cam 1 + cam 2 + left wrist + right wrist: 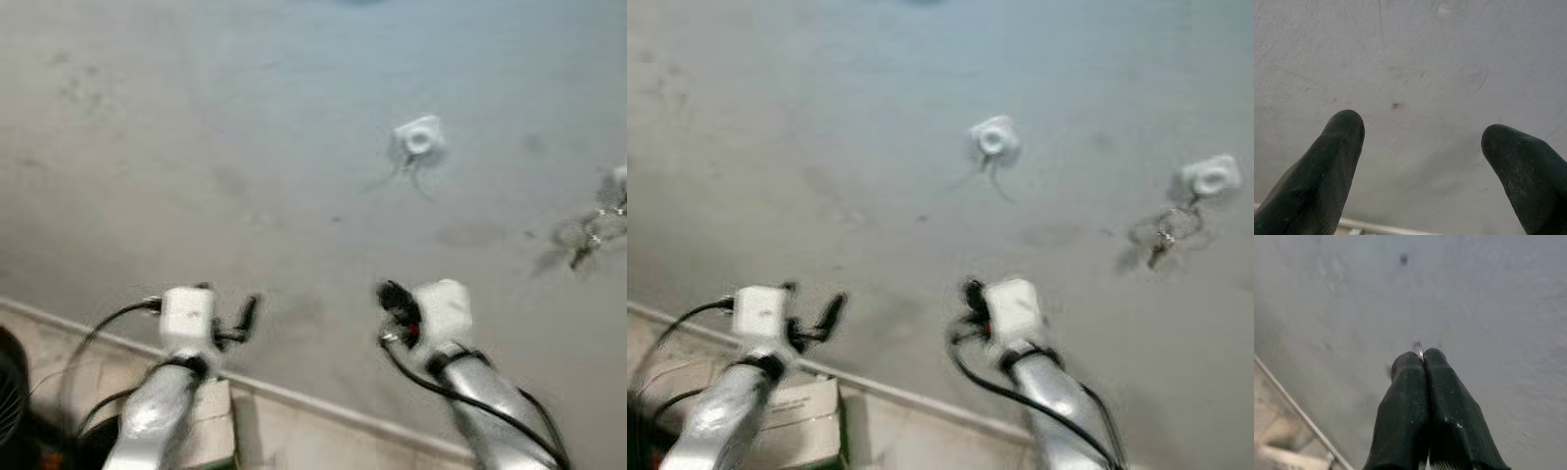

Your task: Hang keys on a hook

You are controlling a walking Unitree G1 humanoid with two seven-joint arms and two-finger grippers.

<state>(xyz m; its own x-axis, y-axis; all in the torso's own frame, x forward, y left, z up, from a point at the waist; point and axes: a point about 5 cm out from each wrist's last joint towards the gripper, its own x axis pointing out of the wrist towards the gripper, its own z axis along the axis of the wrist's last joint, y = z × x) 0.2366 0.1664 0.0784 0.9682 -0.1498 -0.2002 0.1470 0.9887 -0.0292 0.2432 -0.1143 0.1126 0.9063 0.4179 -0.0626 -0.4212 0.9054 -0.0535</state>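
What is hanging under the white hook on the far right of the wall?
Under the right hook hang a key ring and keys against the wall. The picture is too blurry to count them.

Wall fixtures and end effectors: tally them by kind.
White wall hooks: 2, one bare, one carrying a key ring.
Key rings on hooks: 1.
End effectors: 2, left, right.
Total: 5.

A: Arm status?
B: Both raised forward. Left gripper at 7 o'clock, fingers spread wide.
A: Right?
B: Right gripper at 5 o'clock, fingers pressed together.
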